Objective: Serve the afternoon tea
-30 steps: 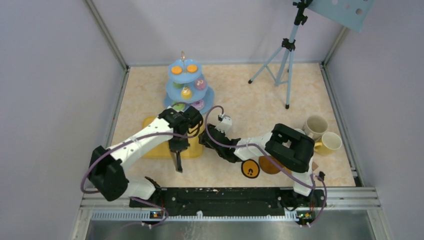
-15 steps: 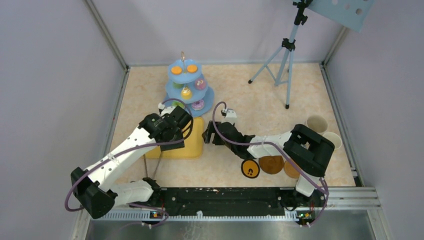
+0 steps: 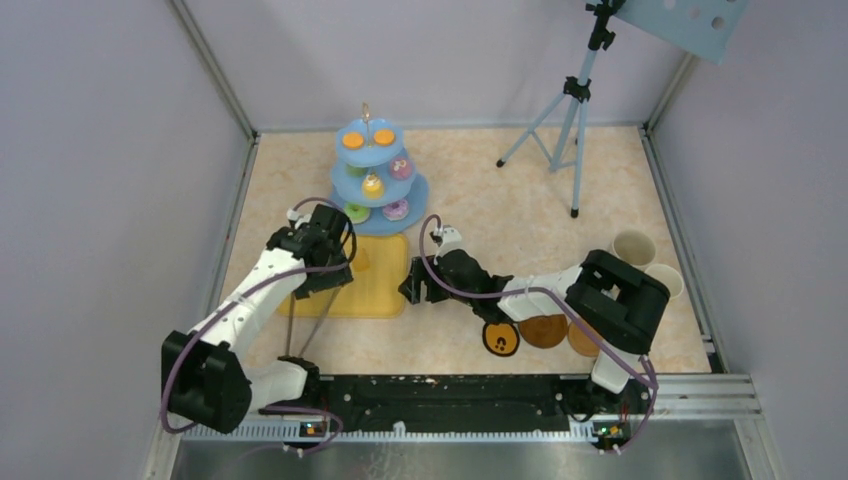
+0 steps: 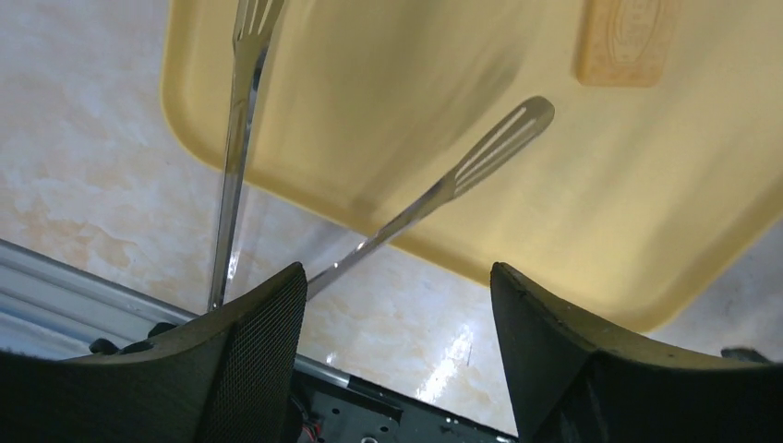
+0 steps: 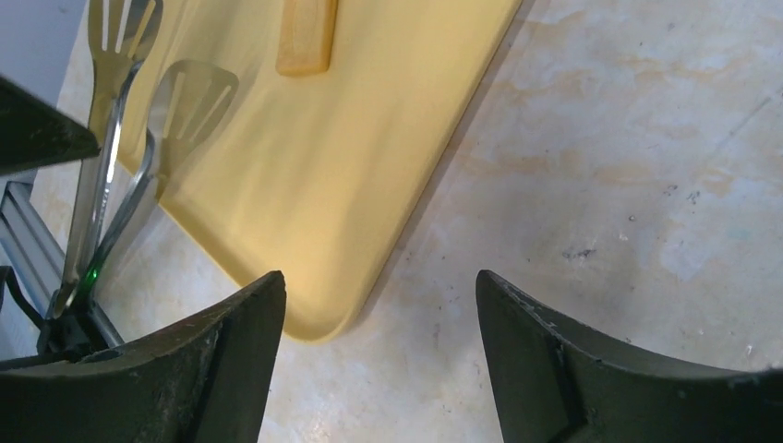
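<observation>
Hovering over flat yellow plastic tray [image 3: 375, 290], left gripper [image 4: 399, 277] and right gripper [image 5: 379, 277] both apart, empty; might snag long metal tongs [image 4: 231, 166], skidding tray into light-blue three-tier stand [image 3: 418, 195].

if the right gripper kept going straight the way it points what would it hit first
Probably the rounded corner of the flat yellow tray, just ahead of the open right gripper; depth is unclear, so the beige marbled tabletop beside it could come first.

Grey walls [image 3: 100, 150], beige marbled tabletop [image 3: 500, 210]
</observation>
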`<state>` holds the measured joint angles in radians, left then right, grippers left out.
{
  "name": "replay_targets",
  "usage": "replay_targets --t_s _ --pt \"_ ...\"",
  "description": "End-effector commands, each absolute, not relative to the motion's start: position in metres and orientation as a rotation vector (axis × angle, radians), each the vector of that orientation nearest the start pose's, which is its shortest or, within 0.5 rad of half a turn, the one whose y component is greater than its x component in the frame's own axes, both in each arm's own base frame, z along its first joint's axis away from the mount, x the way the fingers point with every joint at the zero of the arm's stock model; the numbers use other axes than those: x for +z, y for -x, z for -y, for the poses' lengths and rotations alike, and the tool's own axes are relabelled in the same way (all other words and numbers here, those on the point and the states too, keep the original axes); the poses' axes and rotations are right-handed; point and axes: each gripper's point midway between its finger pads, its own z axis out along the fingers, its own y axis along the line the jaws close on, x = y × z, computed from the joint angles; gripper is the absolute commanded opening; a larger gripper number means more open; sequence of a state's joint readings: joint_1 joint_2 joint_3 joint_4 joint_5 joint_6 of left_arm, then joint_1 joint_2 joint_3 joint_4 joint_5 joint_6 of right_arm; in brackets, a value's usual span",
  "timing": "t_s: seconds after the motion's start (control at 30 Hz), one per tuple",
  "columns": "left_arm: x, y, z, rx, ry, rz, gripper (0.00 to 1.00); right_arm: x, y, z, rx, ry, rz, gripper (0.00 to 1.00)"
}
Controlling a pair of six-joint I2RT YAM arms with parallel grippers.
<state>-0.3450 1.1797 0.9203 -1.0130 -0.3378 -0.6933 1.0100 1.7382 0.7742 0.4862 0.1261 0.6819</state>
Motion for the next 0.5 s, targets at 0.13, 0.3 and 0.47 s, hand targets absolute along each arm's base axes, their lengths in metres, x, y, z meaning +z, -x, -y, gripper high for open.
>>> replay_targets --t_s 0.13,0.3,0.47 --pt "0.069 -0.239 0.042 0.210 0.457 -2.710 0.66 0.083 -0.239 -0.396 1.016 0.287 -2.079 0.72" --pt "0.050 -0.238 0.046 0.219 0.436 -2.788 0.62 0.086 -0.239 -0.394 1.030 0.282 -2.067 0.72" --pt "0.039 -0.243 0.041 0.283 0.404 -2.819 0.41 0.085 -0.238 -0.394 1.038 0.275 -2.067 0.71"
